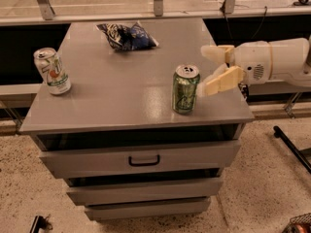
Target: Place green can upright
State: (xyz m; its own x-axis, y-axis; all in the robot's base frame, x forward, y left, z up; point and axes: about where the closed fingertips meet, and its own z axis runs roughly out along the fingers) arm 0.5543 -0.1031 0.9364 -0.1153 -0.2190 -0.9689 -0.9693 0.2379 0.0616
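Note:
The green can (185, 89) stands upright on the grey cabinet top (121, 91), near its front right edge, silver top with pull tab facing up. My gripper (208, 71) is just to the right of the can, its two cream fingers (221, 81) spread apart and off the can. The white arm reaches in from the right edge of the view.
A whitish-silver can with a green logo (51, 71) stands upright at the cabinet's left edge. A dark blue chip bag (127, 35) lies at the back middle. Drawers with a black handle (144, 160) sit below. A metal rail runs behind the cabinet.

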